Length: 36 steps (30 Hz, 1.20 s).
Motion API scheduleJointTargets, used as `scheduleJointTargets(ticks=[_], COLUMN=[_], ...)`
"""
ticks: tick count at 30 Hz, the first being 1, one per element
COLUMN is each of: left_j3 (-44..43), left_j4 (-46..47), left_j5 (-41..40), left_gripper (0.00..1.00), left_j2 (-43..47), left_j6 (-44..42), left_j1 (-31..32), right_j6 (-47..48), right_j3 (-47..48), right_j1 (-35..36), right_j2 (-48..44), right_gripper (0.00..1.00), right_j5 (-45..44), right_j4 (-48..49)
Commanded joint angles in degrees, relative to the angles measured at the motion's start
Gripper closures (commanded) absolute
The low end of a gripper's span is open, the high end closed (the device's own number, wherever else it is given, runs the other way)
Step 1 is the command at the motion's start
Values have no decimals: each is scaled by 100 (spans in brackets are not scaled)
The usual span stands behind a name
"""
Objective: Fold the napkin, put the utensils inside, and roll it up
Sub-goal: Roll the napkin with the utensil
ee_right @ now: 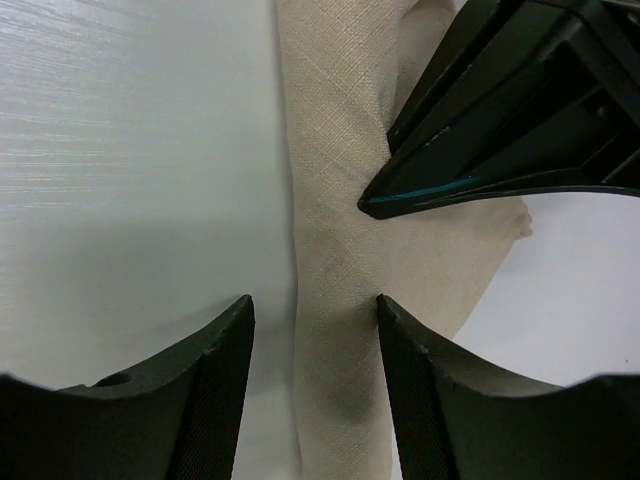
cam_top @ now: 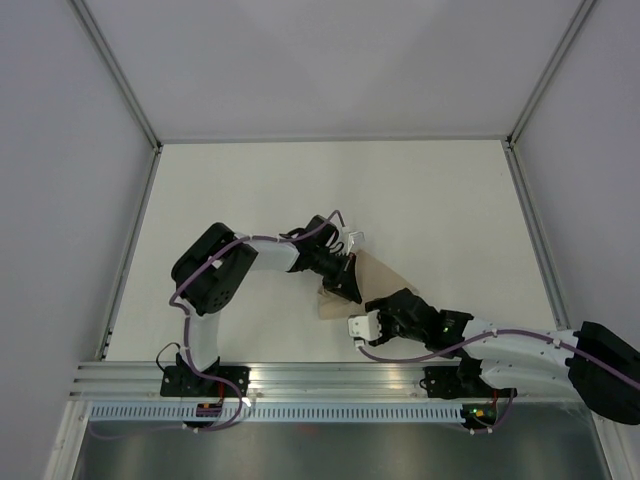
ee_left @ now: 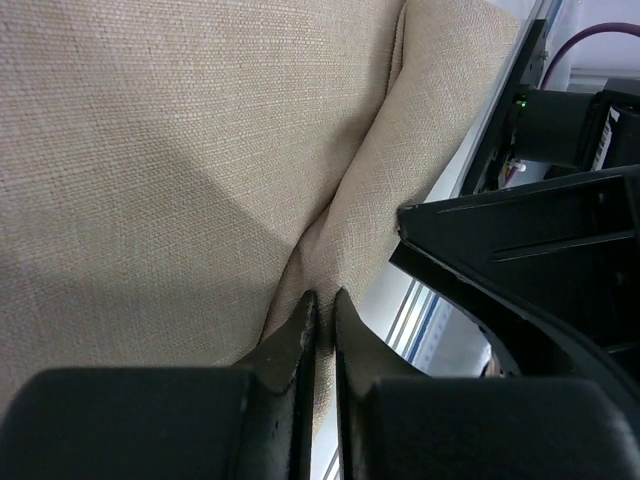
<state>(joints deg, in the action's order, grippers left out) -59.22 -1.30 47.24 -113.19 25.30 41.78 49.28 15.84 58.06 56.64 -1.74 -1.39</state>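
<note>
**Left claw pinches the napkin, right claw straddles it**

The napkin (cam_top: pixel 385 278) lies on the worktop (cam_top: pixel 300 190), gathered into a narrow, creased shape. My left claw (ee_left: pixel 322 300) sits over the napkin's left part. Its tips are almost together and clamped on a raised fold of the cloth, and a crease runs straight into the slit between them.

My right claw (ee_right: pixel 312 312) is at the napkin's near side with its fingers well apart. One finger (ee_right: pixel 215 385) is over bare worktop just beside the napkin's long edge. The other (ee_right: pixel 425 390) is over the cloth itself, so a long strip of napkin runs between the two. I cannot tell whether either finger touches the cloth.

In the right wrist view, the left claw's black body crosses over the napkin's far part, just beyond my spread tips. From overhead, a tan wedge of napkin shows to the right of the left claw. A small corner pokes out on the near left.
</note>
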Motion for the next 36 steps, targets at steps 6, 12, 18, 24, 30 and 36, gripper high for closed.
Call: scheduleJointTargets(ticks=[6,12,18,24,30,36], left_j3=[16,-37,86,489,1060,1886], left_j4=[-1258,-1346,-1110,-495,-257,278], left_j5=[-330,-224,-522,-1277,-2761,-4009], left_gripper=[98,98,82,60,56,55], left_j2=[-538,-547,-11,1059,2212,3670], left_j6=[80,264,712,1380,1733,1602], left_j1=[-73,-126,-161,-275,-363,-364], right_j6=[65,-85,-339,-296,231,985], right_j3=[-247,-432,-231,560,1893,3483], right_j1=[346,355,171,-892,-2052,-2896], right_j2=[689,1252,1078,1112,2137,3832], right_gripper=[50,91,92,91,91,91], right_j5=[-968,-1162,-548,1050,2754,3943], right_j4=[1000,1518,940,-237,-1705,-3339])
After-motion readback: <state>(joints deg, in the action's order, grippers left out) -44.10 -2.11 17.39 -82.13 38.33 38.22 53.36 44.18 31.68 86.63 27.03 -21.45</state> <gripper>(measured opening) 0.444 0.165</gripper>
